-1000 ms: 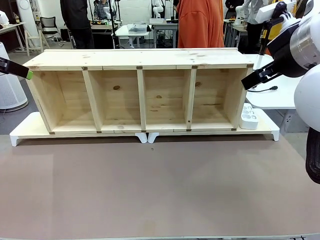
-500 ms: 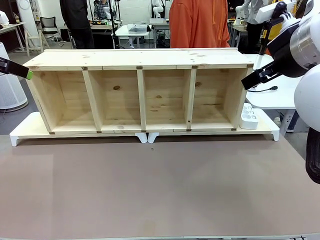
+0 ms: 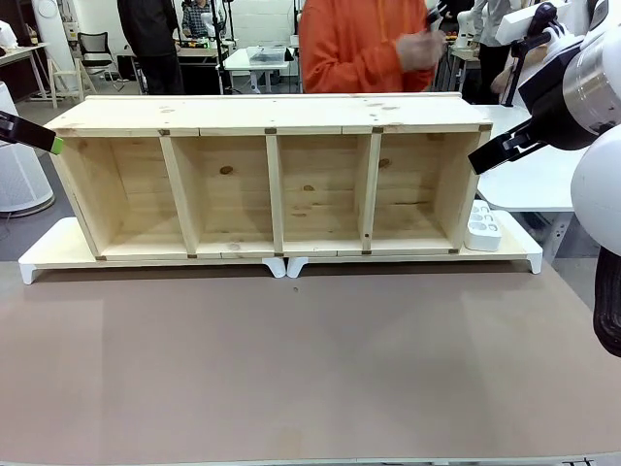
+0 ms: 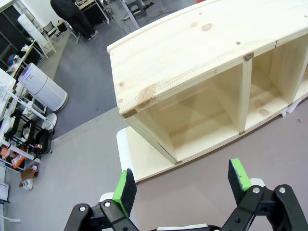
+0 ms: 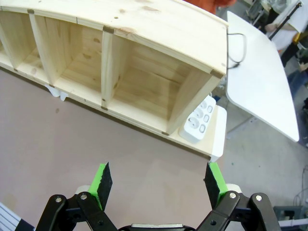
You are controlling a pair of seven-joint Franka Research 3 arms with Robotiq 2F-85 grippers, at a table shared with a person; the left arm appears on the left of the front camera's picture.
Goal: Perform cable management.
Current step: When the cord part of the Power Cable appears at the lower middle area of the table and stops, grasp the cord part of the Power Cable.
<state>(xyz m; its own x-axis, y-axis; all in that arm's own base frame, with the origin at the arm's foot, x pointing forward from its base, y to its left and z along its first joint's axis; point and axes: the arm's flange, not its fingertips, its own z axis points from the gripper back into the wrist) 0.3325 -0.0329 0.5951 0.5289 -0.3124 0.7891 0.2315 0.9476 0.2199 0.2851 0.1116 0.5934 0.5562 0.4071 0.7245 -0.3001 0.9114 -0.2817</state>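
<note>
Two robot arms flank a long wooden shelf point(image 3: 272, 115) with four open compartments. The shelf rests on low white risers point(image 3: 58, 243) at the far edge of a brown surface point(image 3: 310, 369).

The left claw point(image 4: 182, 179) hangs released above the shelf's left end. Its green-padded fingers are spread wide with nothing between them. The right claw point(image 5: 157, 179) is likewise released and carrying nothing. It hovers high up near the shelf's right end.

A white power strip point(image 3: 482, 225) sits on the riser, just beside the shelf's right wall.

In the right wrist view, the cable point(image 5: 244, 43) shows as a thin black loop. It lies on a white side surface point(image 5: 260, 77) behind the shelf's right end, well apart from both claws. Where it ends cannot be made out.

Across the shelf stands a person in an orange top point(image 3: 359, 49). One hand point(image 3: 419, 47) is raised at chest height near the shelf's right half. What that hand holds, if anything, is too blurred to tell.
</note>
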